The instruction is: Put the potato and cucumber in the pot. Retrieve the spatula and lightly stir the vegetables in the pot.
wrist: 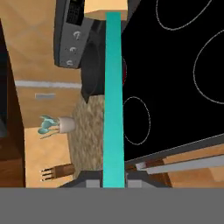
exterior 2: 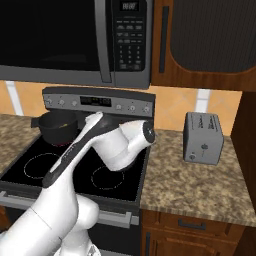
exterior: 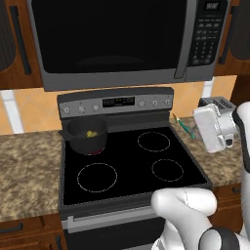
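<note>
The dark pot (exterior: 87, 135) stands on the stove's back left burner, and it is also in the right base view (exterior 2: 56, 126). A yellow-green cucumber piece (exterior: 90, 133) lies inside it. The potato is hidden. My gripper (exterior: 196, 133) hovers over the counter just right of the stove, shut on the spatula (exterior: 184, 127), which points up-left toward the cooktop. In the hand view the teal spatula handle (wrist: 113, 96) runs up from my gripper (wrist: 113, 181) to a tan blade (wrist: 105, 6). There the pot (wrist: 92, 74) lies left of the handle, well ahead of the fingertips.
The black cooktop (exterior: 132, 166) has four burners, and the one under the pot glows red (exterior: 93, 152). A microwave (exterior: 122, 39) hangs overhead. A toaster (exterior 2: 202, 137) stands on the right counter. A utensil jar (wrist: 63, 125) and a knife block (wrist: 57, 172) are on the counter.
</note>
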Motion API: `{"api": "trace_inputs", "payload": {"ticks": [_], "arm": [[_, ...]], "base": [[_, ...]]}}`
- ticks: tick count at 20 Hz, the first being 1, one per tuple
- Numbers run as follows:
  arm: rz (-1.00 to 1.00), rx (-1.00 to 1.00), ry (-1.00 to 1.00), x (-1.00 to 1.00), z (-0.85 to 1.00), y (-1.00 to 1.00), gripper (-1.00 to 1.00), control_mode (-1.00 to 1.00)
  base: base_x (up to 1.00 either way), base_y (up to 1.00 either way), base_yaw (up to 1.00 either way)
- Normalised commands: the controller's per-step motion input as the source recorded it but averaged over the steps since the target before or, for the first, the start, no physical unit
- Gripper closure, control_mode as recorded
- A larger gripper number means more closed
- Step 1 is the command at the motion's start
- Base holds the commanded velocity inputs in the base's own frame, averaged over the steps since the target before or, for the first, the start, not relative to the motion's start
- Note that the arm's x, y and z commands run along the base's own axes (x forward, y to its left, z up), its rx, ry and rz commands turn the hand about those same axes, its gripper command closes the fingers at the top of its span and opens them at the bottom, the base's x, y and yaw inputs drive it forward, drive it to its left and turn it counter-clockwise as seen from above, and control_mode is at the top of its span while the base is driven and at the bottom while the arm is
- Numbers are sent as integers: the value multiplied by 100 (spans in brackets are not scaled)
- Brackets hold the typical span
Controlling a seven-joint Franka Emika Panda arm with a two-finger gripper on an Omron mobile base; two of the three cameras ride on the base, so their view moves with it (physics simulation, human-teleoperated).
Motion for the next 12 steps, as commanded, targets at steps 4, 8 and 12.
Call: {"api": "trace_inputs", "payload": {"ticks": [4, 8, 12], "arm": [[13, 59, 25, 34, 10, 59, 100, -100], [5, 69, 29, 8, 0, 32, 100, -100], [3, 67, 28, 25, 0, 53, 100, -100]], "base": [[0, 0, 0], [0, 0, 0], [0, 0, 0]]}}
